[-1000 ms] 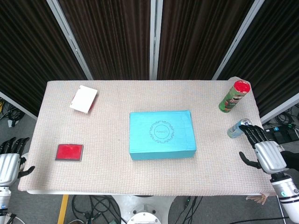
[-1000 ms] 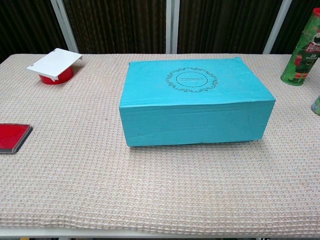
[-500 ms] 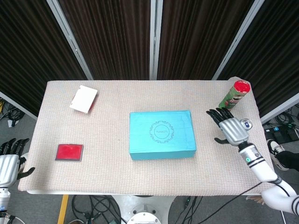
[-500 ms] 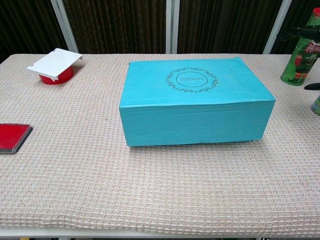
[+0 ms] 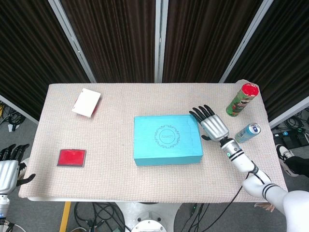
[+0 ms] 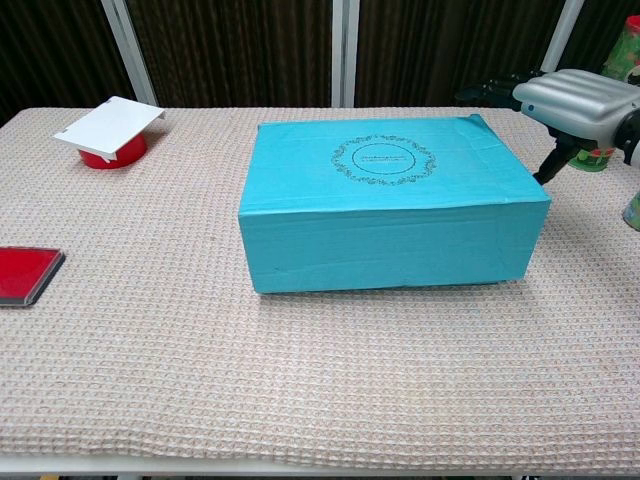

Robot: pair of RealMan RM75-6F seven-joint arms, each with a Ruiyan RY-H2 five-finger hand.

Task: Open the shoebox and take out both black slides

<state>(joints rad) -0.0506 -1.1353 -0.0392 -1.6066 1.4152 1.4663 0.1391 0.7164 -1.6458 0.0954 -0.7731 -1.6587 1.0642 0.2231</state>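
Note:
A turquoise shoebox (image 5: 167,139) (image 6: 392,200) with a round ornament on its lid lies shut in the middle of the table. No slides show; the box hides its contents. My right hand (image 5: 211,124) (image 6: 575,98) hovers just off the box's right end, fingers spread and holding nothing. My left hand (image 5: 8,169) hovers just off the table's left edge, near the front corner, fingers apart and empty; the chest view does not show it.
A green can with a red lid (image 5: 241,99) and a blue drink can (image 5: 246,132) stand right of my right hand. A white card on a red bowl (image 5: 87,102) (image 6: 110,130) sits back left. A red flat case (image 5: 71,157) (image 6: 25,274) lies front left.
My right hand has swept left from the table's right edge, past the drink can, to the right end of the shoebox. The box and my left hand have stayed put.

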